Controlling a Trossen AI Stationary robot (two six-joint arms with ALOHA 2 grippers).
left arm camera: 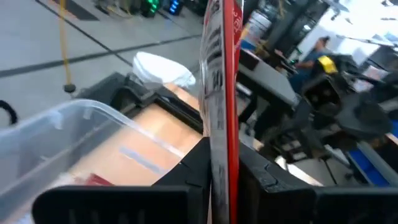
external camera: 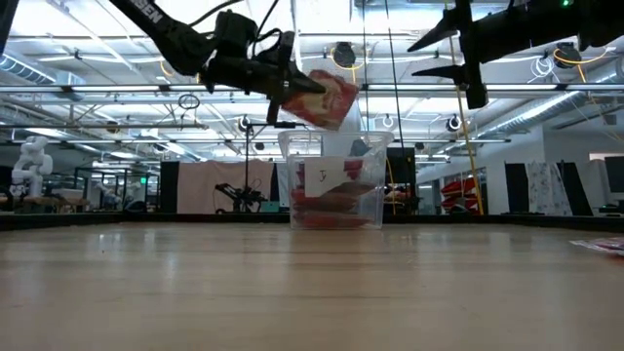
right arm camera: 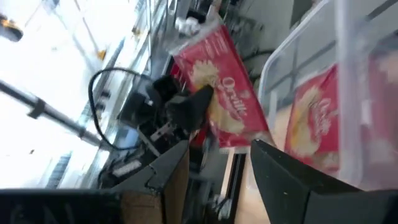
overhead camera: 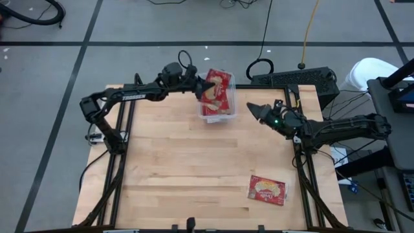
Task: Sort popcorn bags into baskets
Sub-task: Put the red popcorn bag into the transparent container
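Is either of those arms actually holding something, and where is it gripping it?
The left gripper pinches a popcorn bag by one edge above the clear tub. The right gripper holds nothing.

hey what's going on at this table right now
The left gripper holds a red popcorn bag by its edge in the air above the clear tub at the far side of the table, which already has packets inside. The right gripper hangs open and empty to the tub's right. One more bag lies flat near the front right.
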